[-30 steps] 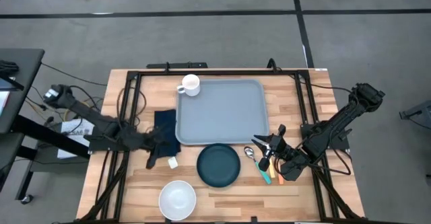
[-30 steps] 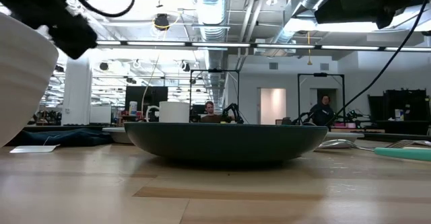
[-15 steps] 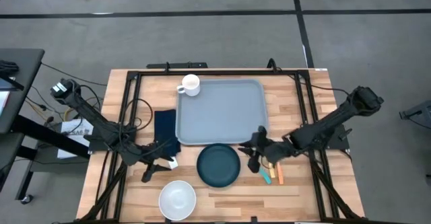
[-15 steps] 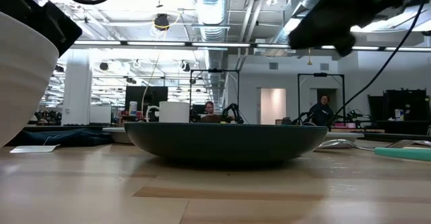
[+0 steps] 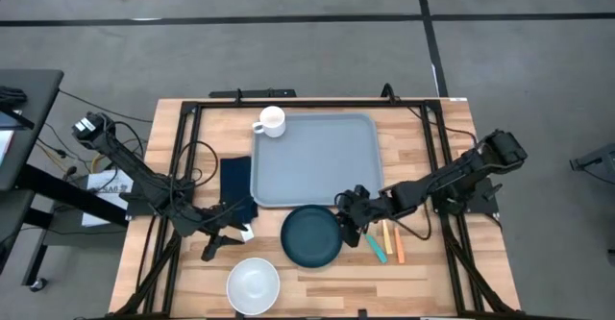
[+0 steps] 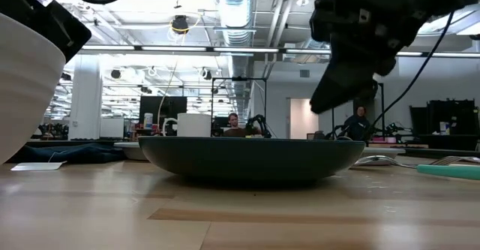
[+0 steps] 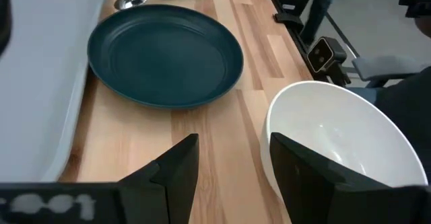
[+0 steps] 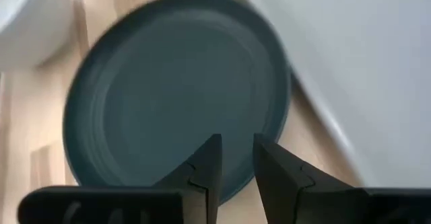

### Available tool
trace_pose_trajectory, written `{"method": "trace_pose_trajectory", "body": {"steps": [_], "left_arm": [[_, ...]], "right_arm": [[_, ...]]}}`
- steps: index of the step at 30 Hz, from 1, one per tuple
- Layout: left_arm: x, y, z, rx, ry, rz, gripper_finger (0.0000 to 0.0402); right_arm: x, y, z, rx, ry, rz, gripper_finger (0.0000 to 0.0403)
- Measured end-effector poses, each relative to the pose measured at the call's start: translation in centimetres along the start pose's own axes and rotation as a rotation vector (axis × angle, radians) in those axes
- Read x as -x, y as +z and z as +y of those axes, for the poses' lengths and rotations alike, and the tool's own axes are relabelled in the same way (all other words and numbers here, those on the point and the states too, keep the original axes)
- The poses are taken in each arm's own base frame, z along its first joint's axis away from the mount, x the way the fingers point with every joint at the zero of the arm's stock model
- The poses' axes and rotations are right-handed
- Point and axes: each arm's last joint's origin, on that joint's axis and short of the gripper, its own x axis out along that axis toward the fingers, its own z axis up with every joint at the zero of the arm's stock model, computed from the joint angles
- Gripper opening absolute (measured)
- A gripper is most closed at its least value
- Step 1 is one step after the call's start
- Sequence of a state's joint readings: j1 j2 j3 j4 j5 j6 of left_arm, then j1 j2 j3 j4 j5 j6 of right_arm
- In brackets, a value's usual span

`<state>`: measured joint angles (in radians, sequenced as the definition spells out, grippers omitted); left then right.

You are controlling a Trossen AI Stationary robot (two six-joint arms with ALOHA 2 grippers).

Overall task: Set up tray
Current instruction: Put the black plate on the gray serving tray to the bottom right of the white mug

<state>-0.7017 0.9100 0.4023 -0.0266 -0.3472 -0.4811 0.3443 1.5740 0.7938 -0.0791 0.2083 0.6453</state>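
Observation:
The light grey-blue tray [image 5: 317, 161] lies on the table's far middle, with only the white mug on it. The dark teal plate [image 5: 311, 235] rests flat on the wood just near of the tray. My right gripper [image 5: 348, 220] hovers over the plate's right rim [image 8: 178, 89], its fingers [image 8: 236, 163] a narrow gap apart; in the low view it [image 6: 337, 85] hangs above the plate [image 6: 251, 156]. My left gripper [image 5: 216, 243] is open and low, near the table's left, between the dark navy napkin [image 5: 235, 190] and the white bowl [image 5: 254, 284]; it touches nothing [image 7: 232, 177].
A white mug [image 5: 271, 121] stands at the tray's far left corner. A spoon and coloured-handled cutlery [image 5: 384, 239] lie right of the plate. A small white tag [image 5: 247, 232] lies by the napkin. The bowl [image 7: 337, 143] sits near the table's near edge. People show in the room behind.
My right gripper has moved from over the cutlery toward the table's left and has come down over the plate's right rim. My left gripper drew back from the napkin toward the near edge, then kept still. The plate, tray and bowl have stayed put.

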Motion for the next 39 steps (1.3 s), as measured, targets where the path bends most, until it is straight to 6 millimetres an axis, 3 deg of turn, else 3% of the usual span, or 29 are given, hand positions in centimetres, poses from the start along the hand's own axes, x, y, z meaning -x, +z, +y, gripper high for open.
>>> {"method": "trace_pose_trajectory", "body": {"steps": [10,39], "left_arm": [[0.0,0.0,0.0,-0.004,-0.001,0.0,0.0171],[0.0,0.0,0.0,-0.003,-0.002,-0.002,0.0171]], "right_arm": [[-2.4,-1.4,-0.6,0.007,-0.062,0.078,0.0076],[-2.5,-1.3,-0.6,0.002,-0.053,0.068,0.0076]]}}
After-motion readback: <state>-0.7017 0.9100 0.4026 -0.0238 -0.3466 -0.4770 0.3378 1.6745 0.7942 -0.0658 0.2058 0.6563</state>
